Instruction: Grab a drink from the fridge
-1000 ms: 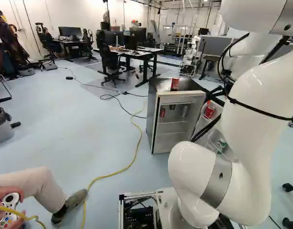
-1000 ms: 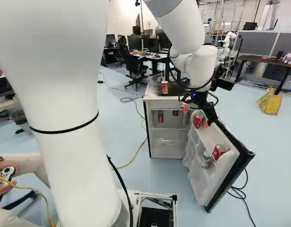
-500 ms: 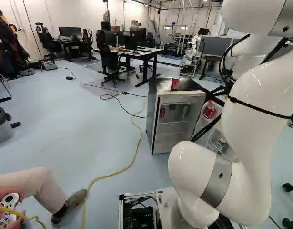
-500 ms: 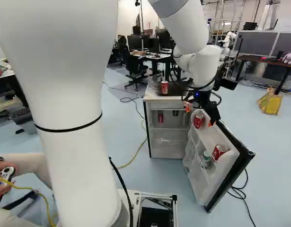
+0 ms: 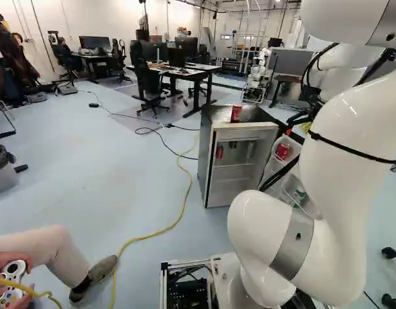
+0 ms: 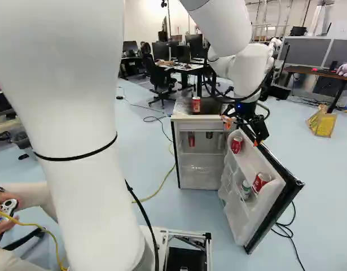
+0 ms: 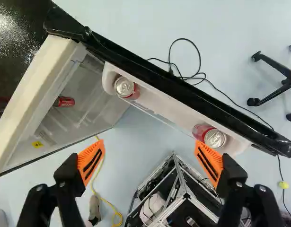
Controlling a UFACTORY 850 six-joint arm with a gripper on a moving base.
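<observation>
Two red cans stand in open fridge door; end effector above, fingers spread, nothing gripped. Likely approach step; next: line up over one can, lower, close.

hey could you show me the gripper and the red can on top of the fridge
Gripper (image 7: 150, 145): wrist view, midway between its fingertips.
Red can (image 6: 196, 105): right base view, middle of its side.

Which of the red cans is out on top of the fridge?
The one standing on the dark top of the fridge is that red can; the other red ones sit inside or in the open door.
</observation>
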